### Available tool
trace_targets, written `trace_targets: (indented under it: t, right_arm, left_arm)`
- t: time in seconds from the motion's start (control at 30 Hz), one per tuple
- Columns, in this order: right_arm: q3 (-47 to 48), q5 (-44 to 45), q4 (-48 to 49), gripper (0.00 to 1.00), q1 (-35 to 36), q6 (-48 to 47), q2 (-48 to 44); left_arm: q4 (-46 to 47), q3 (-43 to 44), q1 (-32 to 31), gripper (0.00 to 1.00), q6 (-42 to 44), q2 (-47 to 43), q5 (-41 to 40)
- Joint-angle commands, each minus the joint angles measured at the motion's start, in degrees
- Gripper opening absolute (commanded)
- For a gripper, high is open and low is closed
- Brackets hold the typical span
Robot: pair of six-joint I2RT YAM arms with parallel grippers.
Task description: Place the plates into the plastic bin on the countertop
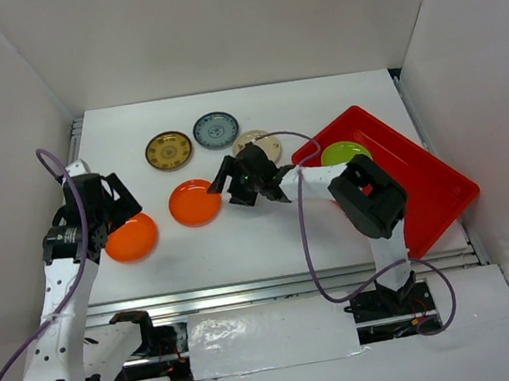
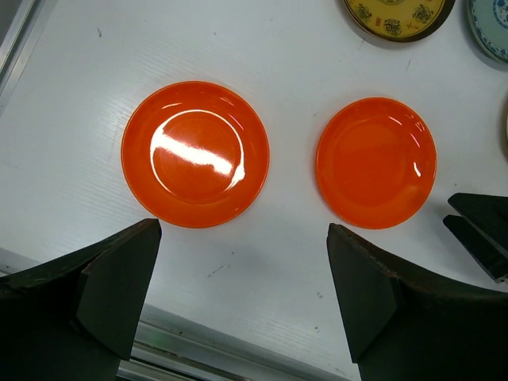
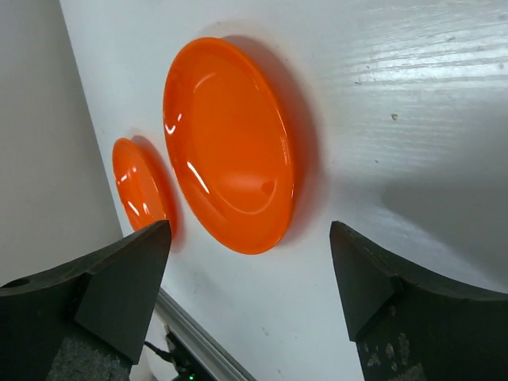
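Two orange plates (image 1: pixel 130 237) (image 1: pixel 194 203) lie on the white countertop (image 1: pixel 270 236). My left gripper (image 1: pixel 128 201) hovers open over the left orange plate (image 2: pixel 195 154), nothing between its fingers (image 2: pixel 119 278). Just right of the other orange plate (image 3: pixel 228 147), my right gripper (image 1: pixel 220 184) also stands open and empty, partly covering a beige plate (image 1: pixel 262 140). Farther back lie a yellow-brown patterned plate (image 1: pixel 168 150) and a blue-grey patterned one (image 1: pixel 216 130). The red plastic bin (image 1: pixel 424 181) at the right holds a lime green plate (image 1: pixel 344 152).
A metal rail (image 1: pixel 287 285) runs along the countertop's front edge. White walls close in the left, back and right sides. The bin sits askew, its near right corner over the counter's edge. Purple cables loop from both arms.
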Motion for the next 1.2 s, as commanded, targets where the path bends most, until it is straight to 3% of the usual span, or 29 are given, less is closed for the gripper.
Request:
trace_targets:
  t: [0.0,0.27,0.33,0.43,0.47,0.67,0.73,0.77,0.83,0.9,1.03,1.17]
  right_arm:
    - [1.24,-4.26,3.50,0.87,-0.12,-2.12,3.29]
    - [7.49,-6.20,5.52,0.58,0.23,0.07,11.91]
    - [8.37,-6.02,5.52,0.43,0.14,0.42,12.53]
    - [9.86,-5.84,4.64,0.07,0.23,0.95,12.88]
    - [9.17,-5.58,5.51,0.00,0.05,1.21,11.84]
    - [1.89,-5.50,9.13,0.00,-3.18,-1.67,-3.06]
    - [1.16,-4.36,5.37,0.00,-5.98,-3.87,-8.19]
    - [1.34,-4.35,-1.27,0.00,-7.66,-3.88,-12.56]
    - [-0.23,1.70,-10.59,0.00,-13.64,-9.85,-19.07]
    - [-3.83,3.20,-13.19,0.00,-18.73,-12.31,-23.48]
    - [-14.46,-0.13,-16.00,0.00,-39.25,-15.21,-32.02]
    - [-25.01,-4.43,-13.82,0.00,-54.33,-17.59,-38.44]
  left_arm:
    - [2.52,1.26,0.05,0.99,1.47,-0.20,0.45]
    - [2.44,1.26,0.13,0.99,1.38,0.16,0.01]
    - [2.43,1.18,0.13,0.99,1.38,0.16,0.10]
    - [2.70,1.09,0.05,0.99,1.55,-0.02,0.36]
    - [2.70,1.00,0.13,0.99,1.47,-0.02,0.36]
    - [2.96,1.00,0.13,0.99,1.82,0.15,1.24]
    - [2.96,1.00,0.13,0.99,1.82,0.33,1.33]
    - [2.96,1.00,0.13,0.99,1.90,0.33,1.42]
    - [2.96,0.91,0.13,0.99,1.91,0.07,1.77]
    - [3.66,0.74,0.13,0.99,2.26,-0.37,2.29]
    - [4.37,0.47,0.13,0.99,3.22,-0.46,5.54]
    - [5.07,0.30,0.05,0.99,3.75,-0.55,7.13]
